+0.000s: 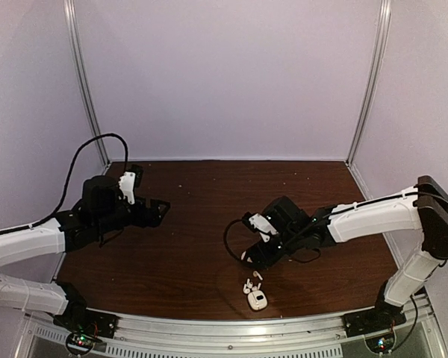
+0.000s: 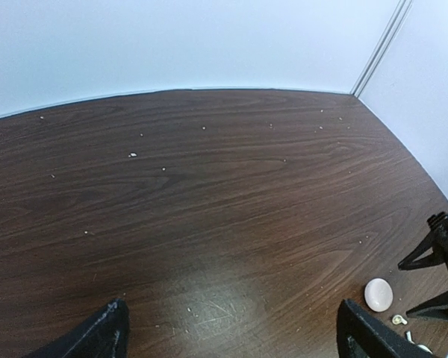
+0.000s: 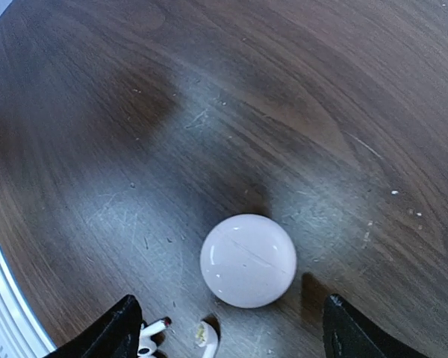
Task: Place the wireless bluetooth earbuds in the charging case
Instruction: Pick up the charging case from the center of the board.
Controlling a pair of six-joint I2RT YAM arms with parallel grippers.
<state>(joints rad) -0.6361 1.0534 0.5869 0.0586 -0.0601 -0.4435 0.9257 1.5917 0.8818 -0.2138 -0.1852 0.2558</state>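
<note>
The charging case [image 1: 257, 300] is a small, pale, glossy, rounded piece lying near the table's front edge, its top shut [image 3: 248, 260]. Two tiny white earbuds [image 1: 252, 282] lie just behind it. My right gripper [image 1: 255, 261] hovers low over them, open. In the right wrist view one earbud [image 3: 207, 337] lies between the fingertips, and the other [image 3: 151, 332] rests against the left finger [image 3: 119, 332]. A round white disc sits just beyond the jaws, not touched. My left gripper [image 1: 158, 211] is far off at the left, open and empty [image 2: 231, 344]. It sees the disc [image 2: 378, 294] from a distance.
Dark wood table [image 1: 209, 194] with small white specks, enclosed by pale walls. A metal rail [image 1: 231, 328] runs along the front edge, close to the case. In the left wrist view the right gripper's black fingers [image 2: 433, 257] show at the right edge.
</note>
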